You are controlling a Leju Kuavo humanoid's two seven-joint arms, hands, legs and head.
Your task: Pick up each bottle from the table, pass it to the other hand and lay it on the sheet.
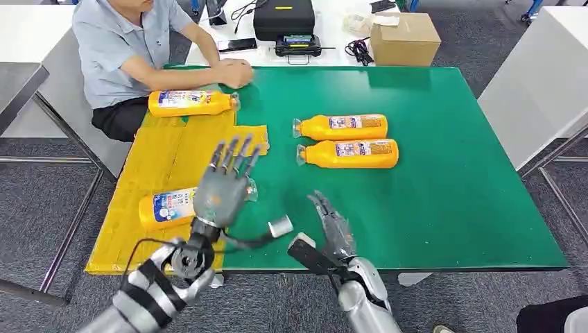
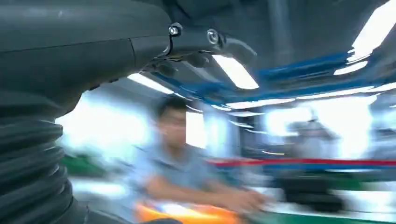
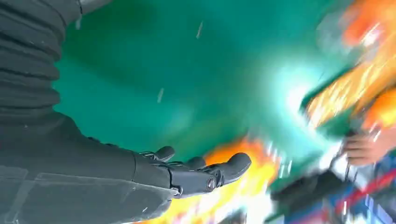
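Two orange bottles [image 1: 343,127] [image 1: 350,153] lie side by side on the green table [image 1: 444,187], caps to the left. A third orange bottle [image 1: 166,206] lies on the yellow sheet [image 1: 163,156] near the front. A fourth bottle [image 1: 191,103] lies at the sheet's far end. My left hand [image 1: 225,186] hovers above the near bottle, fingers spread, holding nothing. My right hand [image 1: 331,225] is raised over the table's front edge, fingers straight and empty. The right wrist view shows my right hand [image 3: 196,175] over blurred green and orange.
A person [image 1: 132,48] sits at the table's far left corner, a hand [image 1: 234,72] resting on the green top by the far bottle. A cardboard box [image 1: 403,38] and a black case [image 1: 284,17] stand beyond the table. The right end of the table is bare.
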